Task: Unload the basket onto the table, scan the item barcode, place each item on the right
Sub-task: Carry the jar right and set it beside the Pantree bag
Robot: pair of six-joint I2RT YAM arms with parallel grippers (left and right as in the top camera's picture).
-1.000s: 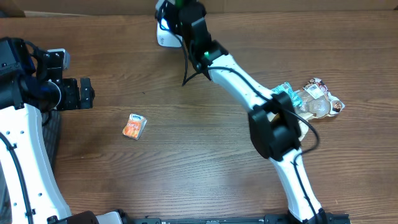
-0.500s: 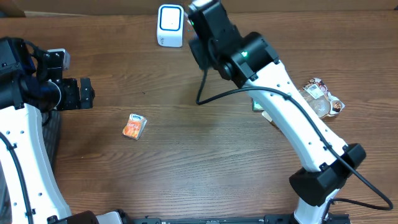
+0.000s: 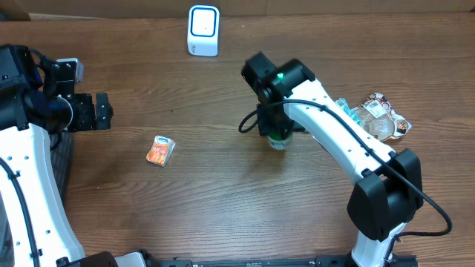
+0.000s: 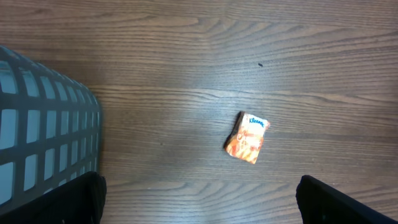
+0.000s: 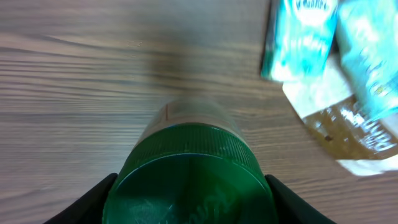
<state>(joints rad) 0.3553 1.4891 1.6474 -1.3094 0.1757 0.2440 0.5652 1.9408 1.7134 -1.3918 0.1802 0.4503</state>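
Note:
My right gripper [image 3: 275, 130] is shut on a container with a green ribbed lid [image 5: 189, 180]. Its black fingers [image 5: 93, 202] press both sides of the lid. The container [image 3: 278, 141] hangs upright near the table's middle; I cannot tell if its base touches the wood. The white barcode scanner [image 3: 203, 30] stands at the back edge, well to the upper left of it. My left gripper [image 3: 99, 111] is open at the far left with nothing between its fingers [image 4: 84, 199]. An orange tissue pack [image 4: 247, 137] lies on the wood ahead of it.
A dark mesh basket [image 4: 37, 124] sits at the left edge. The orange tissue pack [image 3: 159, 150] lies left of centre. Teal packets [image 5: 298, 37] and a clear snack bag [image 3: 382, 119] lie to the right of the held container.
My right arm has swung away from the scanner at the back and come down toward the middle of the table with the container. The left arm has not moved.

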